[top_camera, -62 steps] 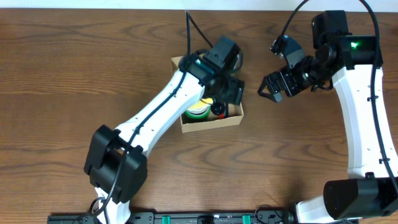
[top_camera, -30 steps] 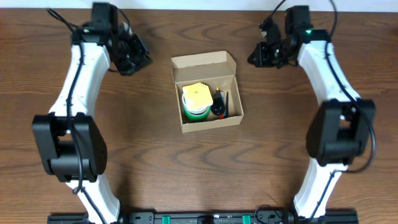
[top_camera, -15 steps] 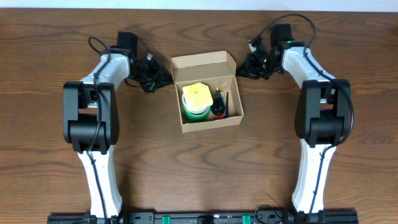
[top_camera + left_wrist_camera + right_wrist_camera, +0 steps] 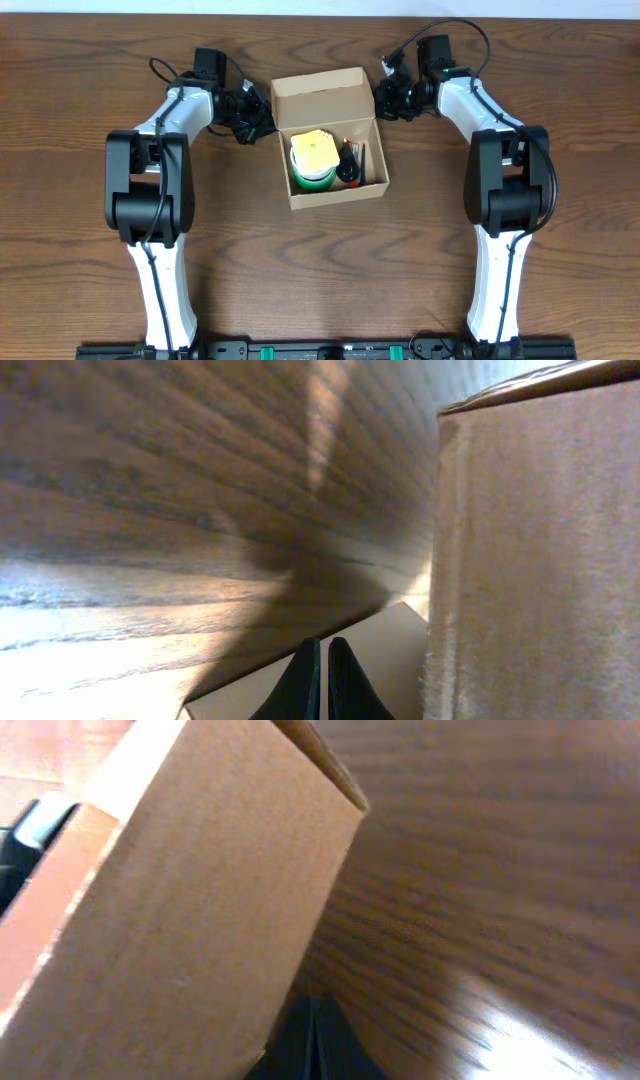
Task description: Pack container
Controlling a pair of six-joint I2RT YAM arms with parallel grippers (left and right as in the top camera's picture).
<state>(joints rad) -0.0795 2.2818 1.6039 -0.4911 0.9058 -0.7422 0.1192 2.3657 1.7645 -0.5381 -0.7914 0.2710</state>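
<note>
Closer in than half a second ago: left pincer (image 4: 258, 117) now right by the top left corner of the container (image 4: 340, 197), right pincer (image 4: 384, 98) right by the top right corner. Flap lid (image 4: 322, 95) looking taller from above than before, open at the far side. Container in the middle of the brown table (image 4: 320, 280), between the two arms, open to the top. Inside, on the left, a green roll with a yellow top (image 4: 314, 158); beside it on the right, a small black and red thing (image 4: 349, 172), too small to name. In the left wrist view, dark fingers (image 4: 300, 685) pressed flat together with nothing between, cardboard wall just to the right. In the right wrist view, fingers (image 4: 293, 1052) also clenched tight on nothing, low by the table, brown box side leaning close on the left. Touching the box or just beside it? Cannot tell.
</note>
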